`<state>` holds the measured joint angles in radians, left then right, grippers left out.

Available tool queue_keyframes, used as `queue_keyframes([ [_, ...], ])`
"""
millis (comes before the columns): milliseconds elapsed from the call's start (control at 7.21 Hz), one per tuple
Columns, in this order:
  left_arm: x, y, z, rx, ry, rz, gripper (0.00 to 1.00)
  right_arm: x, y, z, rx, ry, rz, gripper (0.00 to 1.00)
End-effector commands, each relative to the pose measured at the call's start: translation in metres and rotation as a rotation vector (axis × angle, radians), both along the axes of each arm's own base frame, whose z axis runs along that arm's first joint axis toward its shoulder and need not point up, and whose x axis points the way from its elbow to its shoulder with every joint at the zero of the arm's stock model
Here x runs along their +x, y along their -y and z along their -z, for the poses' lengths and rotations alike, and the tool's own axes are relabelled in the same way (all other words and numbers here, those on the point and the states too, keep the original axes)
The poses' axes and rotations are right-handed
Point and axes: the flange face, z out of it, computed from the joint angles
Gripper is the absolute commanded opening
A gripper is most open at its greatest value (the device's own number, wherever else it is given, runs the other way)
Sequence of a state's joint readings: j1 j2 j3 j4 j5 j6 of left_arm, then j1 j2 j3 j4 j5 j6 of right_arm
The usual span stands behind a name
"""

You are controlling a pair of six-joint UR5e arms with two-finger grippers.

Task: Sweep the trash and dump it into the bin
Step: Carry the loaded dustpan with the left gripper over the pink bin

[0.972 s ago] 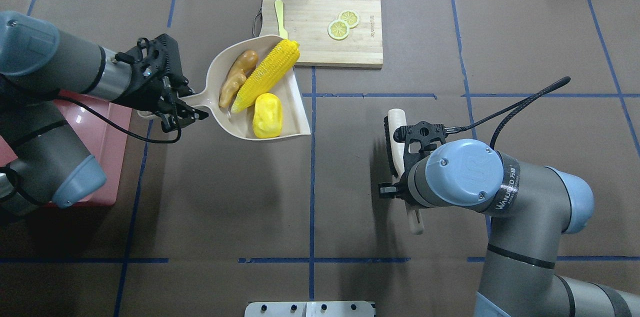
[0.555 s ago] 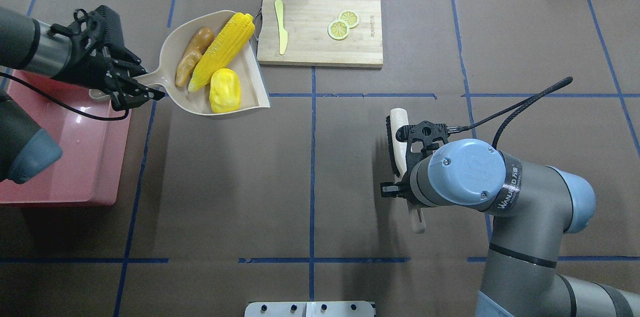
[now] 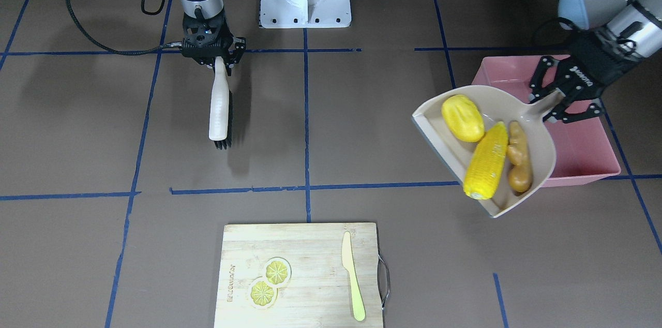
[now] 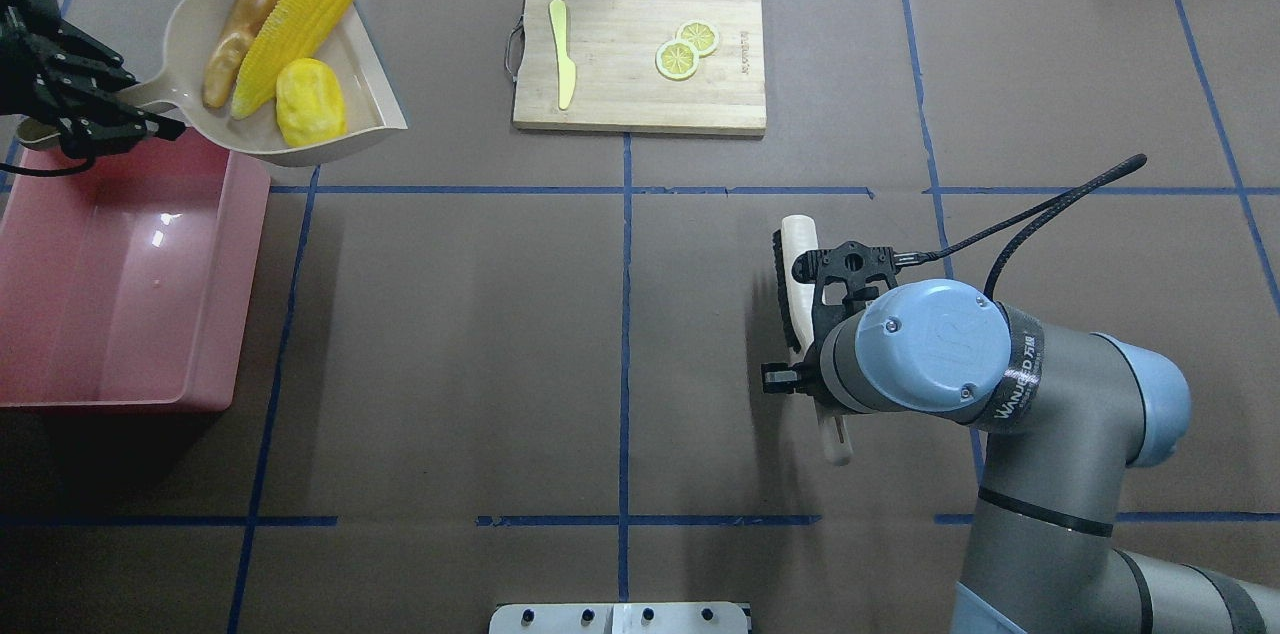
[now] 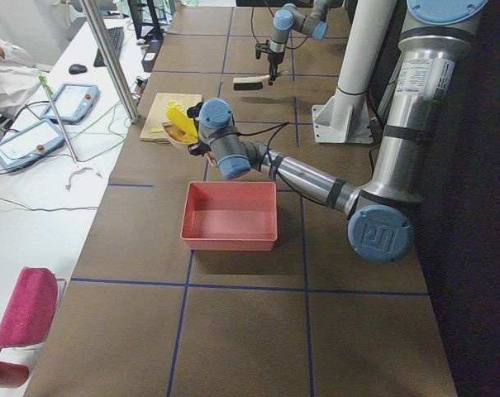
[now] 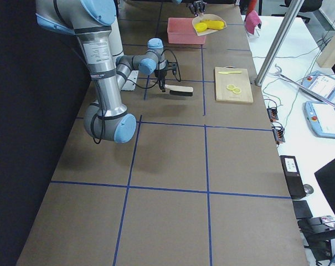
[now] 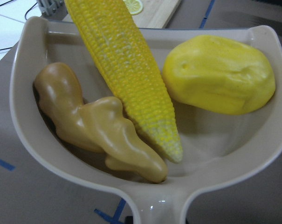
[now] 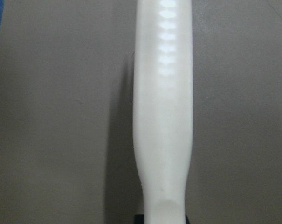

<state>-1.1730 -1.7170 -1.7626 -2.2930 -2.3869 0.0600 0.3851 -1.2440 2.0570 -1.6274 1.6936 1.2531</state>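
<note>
My left gripper (image 3: 554,105) is pinching the handle of the beige plastic dustpan (image 3: 496,105) at the right of the front-facing view, overlapping a corner of the large pink rectangular tub (image 3: 579,154). Lying in the pan are the long yellow toy corn cob (image 3: 486,162), the lumpy yellow piece (image 3: 463,118) and the tan knobbly ginger root (image 3: 518,157). I'm judging them light, hard and slick, likely to roll, so I'm gripping only the stiff handle. My right gripper (image 3: 217,61) is clamping the white-handled brush (image 3: 219,105), upper left.

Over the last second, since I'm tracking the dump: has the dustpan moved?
Yes. Seen from overhead, the dustpan moved left, away from the cutting board, toward the pink bin.
</note>
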Motion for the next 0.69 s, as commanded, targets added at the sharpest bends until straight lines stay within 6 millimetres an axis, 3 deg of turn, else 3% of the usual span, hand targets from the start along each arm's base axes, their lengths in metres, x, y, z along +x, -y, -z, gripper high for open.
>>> queue_keyframes([
  [0, -0.052, 0.002, -0.045, -0.030, 0.046, 0.070, 0.00, 0.000, 0.000, 0.000, 0.002, -0.001, -0.003, 0.00],
  [139, -0.070, -0.001, -0.077, -0.018, 0.093, 0.067, 0.00, -0.001, -0.001, -0.001, 0.000, -0.003, -0.005, 0.00],
  [555, -0.115, -0.023, -0.140, -0.030, 0.165, 0.082, 0.00, 0.000, 0.001, -0.002, 0.005, -0.006, -0.009, 0.00],
])
